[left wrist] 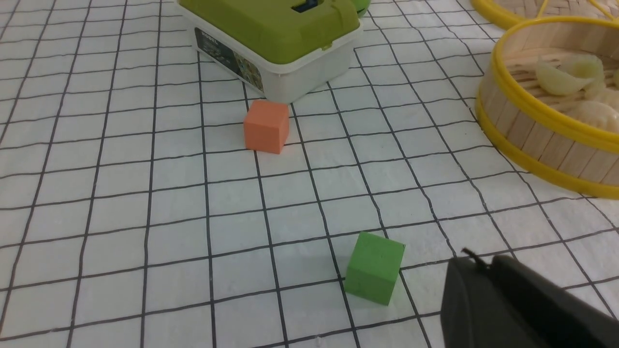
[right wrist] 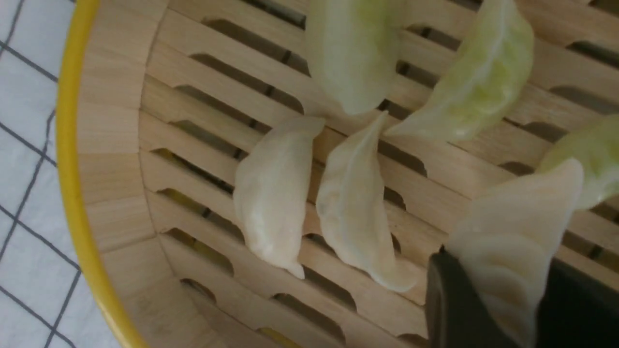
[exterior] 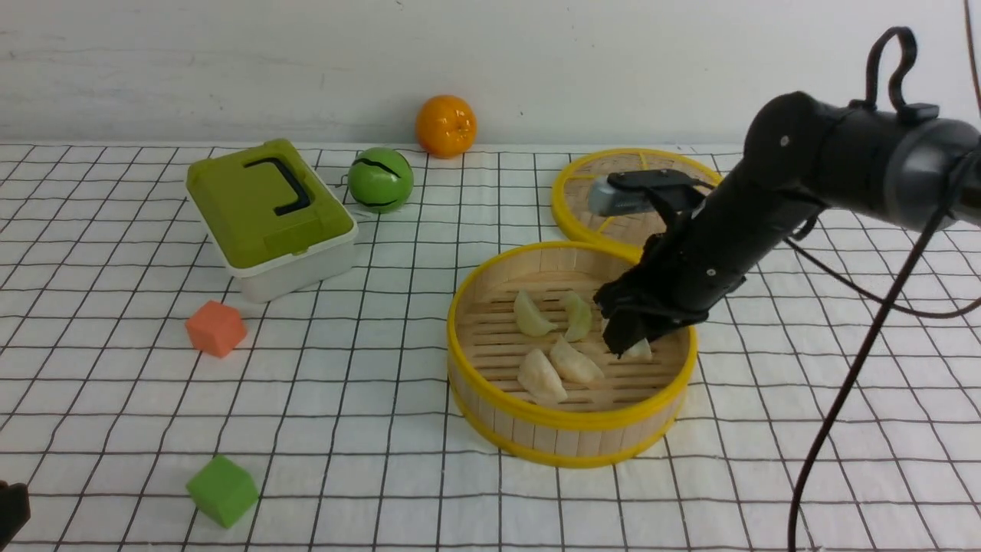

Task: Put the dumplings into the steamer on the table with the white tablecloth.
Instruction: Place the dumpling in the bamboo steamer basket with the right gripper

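The steamer [exterior: 552, 438] stands right of centre on the white tablecloth [exterior: 345, 399] that covers the table. My right gripper [exterior: 630, 341] reaches down into it, shut on a cream-white dumpling [right wrist: 512, 232] that stands between its fingers just above the slats. On the slatted floor lie two more white dumplings [right wrist: 273, 193] [right wrist: 355, 208] and three pale green ones [right wrist: 350, 53] [right wrist: 476, 92] [right wrist: 590, 159]. My left gripper [left wrist: 476, 261] hangs shut and empty over the cloth at the near left, beside the green cube.
The flat woven lid [exterior: 582, 207] lies behind the steamer, partly under my right arm. A green-lidded box [exterior: 268, 215], a green ball [exterior: 381, 180] and an orange [exterior: 445, 126] sit at the back left. An orange cube [exterior: 216, 328] and a green cube [exterior: 222, 491] lie nearer.
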